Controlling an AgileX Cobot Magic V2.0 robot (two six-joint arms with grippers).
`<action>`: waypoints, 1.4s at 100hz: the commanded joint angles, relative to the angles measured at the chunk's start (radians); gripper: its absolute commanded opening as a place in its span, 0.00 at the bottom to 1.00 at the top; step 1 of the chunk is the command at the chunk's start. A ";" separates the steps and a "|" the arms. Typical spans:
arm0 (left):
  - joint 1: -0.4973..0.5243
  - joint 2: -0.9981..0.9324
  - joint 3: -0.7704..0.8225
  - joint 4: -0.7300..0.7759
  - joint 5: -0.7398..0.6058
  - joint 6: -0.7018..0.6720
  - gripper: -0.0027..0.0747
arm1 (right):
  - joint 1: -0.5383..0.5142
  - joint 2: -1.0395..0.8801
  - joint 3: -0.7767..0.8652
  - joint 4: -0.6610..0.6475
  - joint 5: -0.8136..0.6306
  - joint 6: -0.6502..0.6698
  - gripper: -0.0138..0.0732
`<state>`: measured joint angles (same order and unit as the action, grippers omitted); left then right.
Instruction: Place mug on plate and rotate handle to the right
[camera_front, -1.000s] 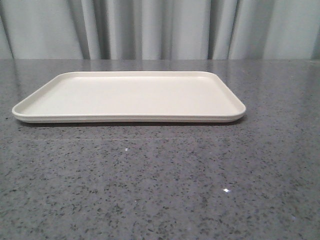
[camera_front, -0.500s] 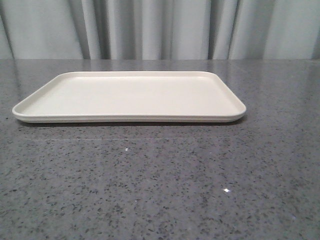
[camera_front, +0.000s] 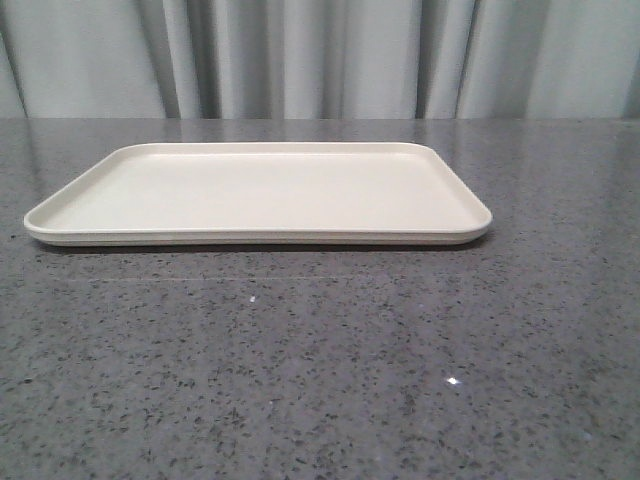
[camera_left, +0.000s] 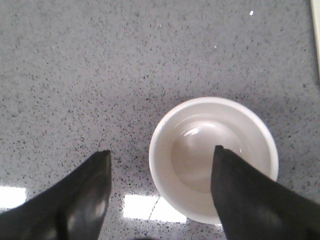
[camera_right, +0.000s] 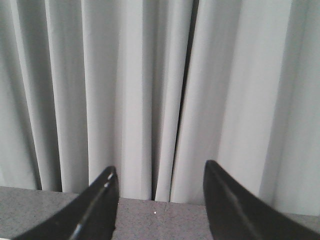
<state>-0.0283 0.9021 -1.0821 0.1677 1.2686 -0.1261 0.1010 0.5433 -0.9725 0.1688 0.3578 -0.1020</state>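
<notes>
The cream-white plate (camera_front: 260, 190) lies empty on the grey speckled table in the front view. The white mug (camera_left: 200, 150) shows only in the left wrist view, from above, standing upright on the table. Its black handle and smiley print are hidden. My left gripper (camera_left: 160, 157) is open above it: one finger is over the mug's inside, the other over bare table beside the mug, with the near rim between them. My right gripper (camera_right: 160, 172) is open and empty, facing the curtain. Neither gripper shows in the front view.
A grey curtain (camera_front: 320, 60) hangs behind the table's far edge. A strip of the plate's rim (camera_left: 316, 35) shows at the edge of the left wrist view, a short way from the mug. Bright light reflections lie on the tabletop (camera_left: 145, 207).
</notes>
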 joint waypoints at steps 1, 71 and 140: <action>0.001 0.002 0.017 0.028 -0.006 -0.002 0.59 | -0.003 0.013 -0.033 -0.004 -0.062 -0.008 0.62; 0.001 0.163 0.063 0.087 -0.068 -0.002 0.59 | -0.003 0.013 -0.033 -0.004 -0.039 -0.008 0.62; 0.001 0.237 0.097 0.081 -0.111 -0.002 0.26 | -0.003 0.013 -0.033 -0.004 -0.025 -0.008 0.62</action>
<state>-0.0283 1.1523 -0.9629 0.2364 1.1934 -0.1241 0.1010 0.5433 -0.9725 0.1688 0.4010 -0.1020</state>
